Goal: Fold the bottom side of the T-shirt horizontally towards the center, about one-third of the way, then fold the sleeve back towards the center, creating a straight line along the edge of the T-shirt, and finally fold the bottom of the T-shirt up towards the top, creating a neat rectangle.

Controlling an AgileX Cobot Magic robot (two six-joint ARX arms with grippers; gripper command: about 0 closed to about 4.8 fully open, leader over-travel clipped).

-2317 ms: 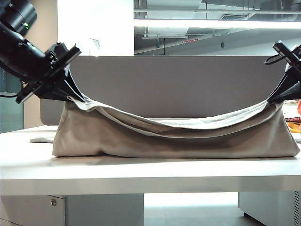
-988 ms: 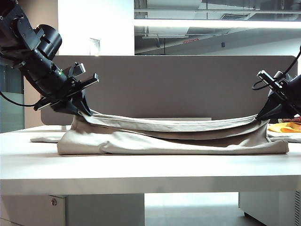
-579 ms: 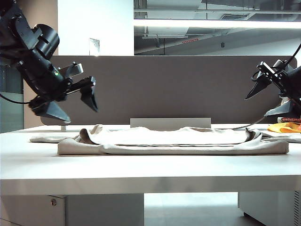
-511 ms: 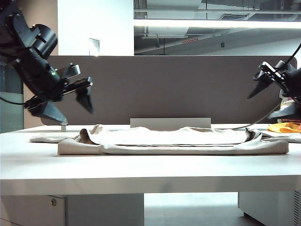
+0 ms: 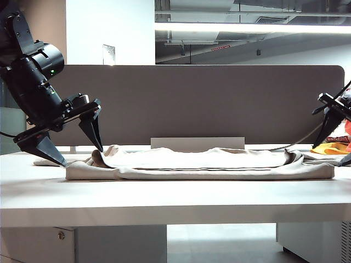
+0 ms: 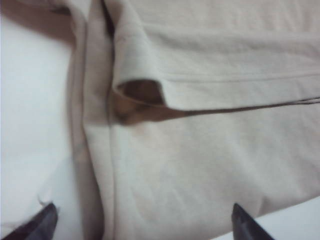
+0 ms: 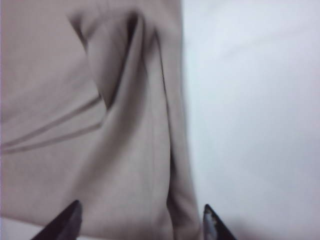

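Observation:
The beige T-shirt (image 5: 219,171) lies flat on the white table (image 5: 164,200) as a long low band, with an upper layer folded over it. In the left wrist view its hemmed edge (image 6: 240,92) with faint stitch lines rests across the lower layer. My left gripper (image 5: 81,156) is open at the shirt's left end, fingers pointing down and straddling that end (image 6: 142,212). At the right end, my right gripper (image 5: 330,154) is also open, its fingers set either side of the shirt's folded side edge (image 7: 140,212). Neither holds cloth.
A yellow-orange cloth (image 5: 333,148) lies at the far right behind the right gripper. A grey partition (image 5: 219,98) stands along the back, with a low white block (image 5: 197,142) in front of it. Bare white table (image 7: 250,100) borders the shirt's right end.
Both grippers lowered the lifted shirt edge onto the shirt, let go and opened. The cloth now lies flat. Both wrists have since tipped down toward the shirt's ends.

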